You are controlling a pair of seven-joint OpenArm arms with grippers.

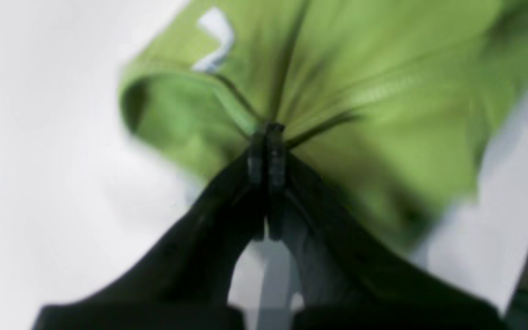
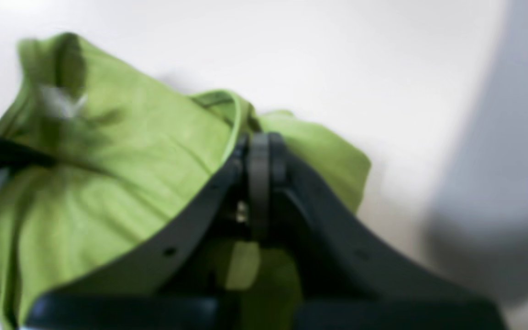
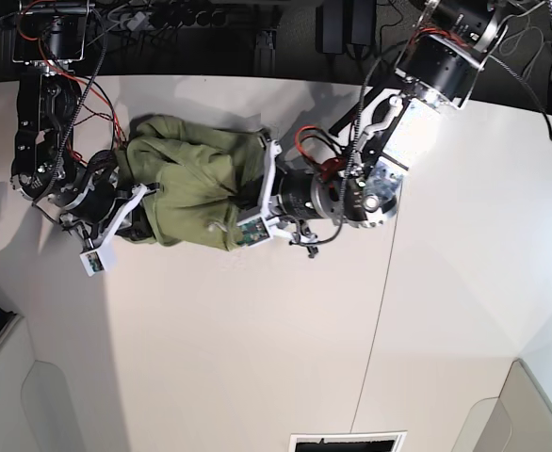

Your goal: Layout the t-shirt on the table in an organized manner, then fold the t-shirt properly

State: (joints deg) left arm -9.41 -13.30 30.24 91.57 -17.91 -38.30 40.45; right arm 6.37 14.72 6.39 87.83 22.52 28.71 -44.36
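Observation:
The olive-green t-shirt (image 3: pixel 196 179) lies bunched on the white table (image 3: pixel 257 358), stretched between my two grippers. In the left wrist view my left gripper (image 1: pixel 266 135) is shut on a pinch of the t-shirt (image 1: pixel 360 91) by the neckline, with the white tag (image 1: pixel 216 36) just beyond. My right gripper (image 2: pixel 259 144) is shut on a folded edge of the t-shirt (image 2: pixel 122 151). From the base view the left gripper (image 3: pixel 250 193) holds the shirt's right side and the right gripper (image 3: pixel 133 202) its left side. Both wrist views are blurred.
A thin dark seam (image 3: pixel 380 282) runs down the table right of the shirt. Grey bins sit at the bottom left corner (image 3: pixel 22 395) and bottom right corner (image 3: pixel 530 414). A dark slot (image 3: pixel 347 443) shows at the bottom edge. Cables and arm bases line the far edge.

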